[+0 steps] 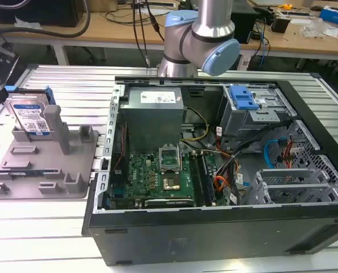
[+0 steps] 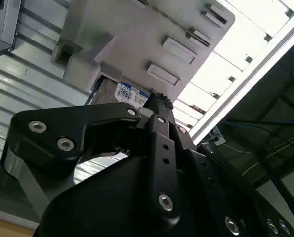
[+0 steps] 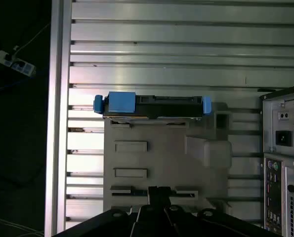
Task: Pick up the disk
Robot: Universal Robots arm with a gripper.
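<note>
One disk [image 1: 32, 116] stands on edge in a slot at one end of the grey holder [image 1: 72, 165]. My gripper [image 3: 159, 192] hovers over the holder's opposite end, and it is closed. A skewed approach could clip the holder's posts and tip the disk.

— That disk [image 1: 29, 116]? Silver, with a white-and-blue label and blue rails.
— The holder [image 1: 72, 165] is plain grey. Green motherboard [image 1: 157, 176], black case [image 1: 214, 236], ribbed silver table [image 1: 61, 82], pale blue caps on the arm [image 1: 211, 25].
</note>
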